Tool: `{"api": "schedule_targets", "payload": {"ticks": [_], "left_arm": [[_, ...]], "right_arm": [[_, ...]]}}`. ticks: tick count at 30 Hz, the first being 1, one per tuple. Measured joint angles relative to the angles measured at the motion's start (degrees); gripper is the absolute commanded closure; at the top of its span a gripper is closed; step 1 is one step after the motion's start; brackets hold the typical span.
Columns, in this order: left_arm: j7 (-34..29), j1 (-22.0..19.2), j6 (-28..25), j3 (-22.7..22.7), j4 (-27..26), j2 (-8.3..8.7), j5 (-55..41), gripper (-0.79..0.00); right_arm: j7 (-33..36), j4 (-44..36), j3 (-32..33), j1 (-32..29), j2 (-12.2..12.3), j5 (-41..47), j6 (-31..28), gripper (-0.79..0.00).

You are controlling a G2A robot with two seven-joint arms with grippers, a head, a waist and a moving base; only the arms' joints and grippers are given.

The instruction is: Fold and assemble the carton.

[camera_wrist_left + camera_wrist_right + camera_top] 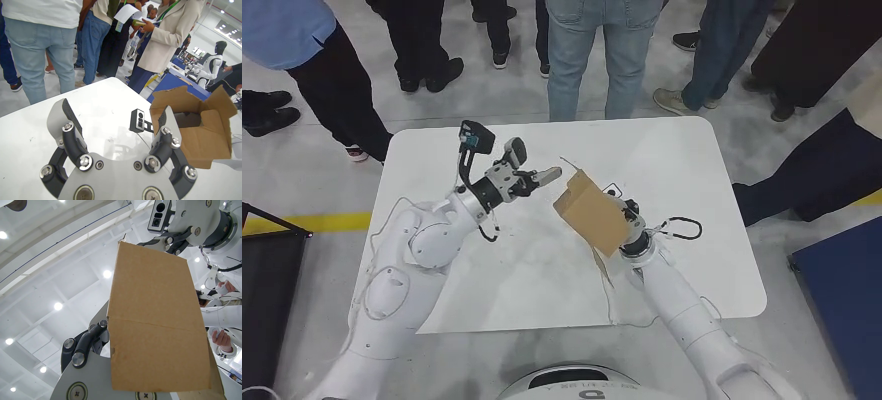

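brown carton (587, 210): matte corrugated board, half-formed into a box. its flaps stand open with ragged, torn edges, and one crease runs across its flat outer wall (155, 321). it is raised off the table and tilted, at the end of the right arm, toward the table's middle.
white table (692, 170): smooth and glossy, with rounded corners and a few dark specks.
left gripper (116, 106): grey metal fingers with black ribbed pads (72, 116) and black links. it is spread wide and holds nothing. one fingertip is just beside the carton's open rim; whether it touches cannot be told.
right gripper (625, 218): clamped on the carton. one grey finger (99, 313) shows at the board's edge, the other is hidden behind it.
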Motion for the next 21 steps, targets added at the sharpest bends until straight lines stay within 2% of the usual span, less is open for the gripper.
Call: {"api": "schedule_targets", "payload": {"ticks": [5,9,15,21], "left_arm": [[0.8,2.4,-1.2,-3.8,-3.3,0.57,-0.5,-0.785],[-0.3,4.3,-2.9,-5.1,-7.1,0.93,-0.9,-0.785],[-2.8,5.0,-5.3,-4.0,-11.1,1.17,-0.1,-0.785],[-2.9,3.1,-3.7,-2.3,-10.6,1.01,2.0,-0.785]], "right_arm": [[0.0,0.0,0.0,0.0,0.0,0.0,0.0,0.0],[-2.1,-1.5,0.2,-0.8,0.1,-0.5,0.5,0.0],[-3.5,-1.6,0.9,-1.1,0.3,-2.2,0.3,0.0],[-3.2,-1.7,0.9,-1.1,0.3,-2.6,0.5,0.0]]}}
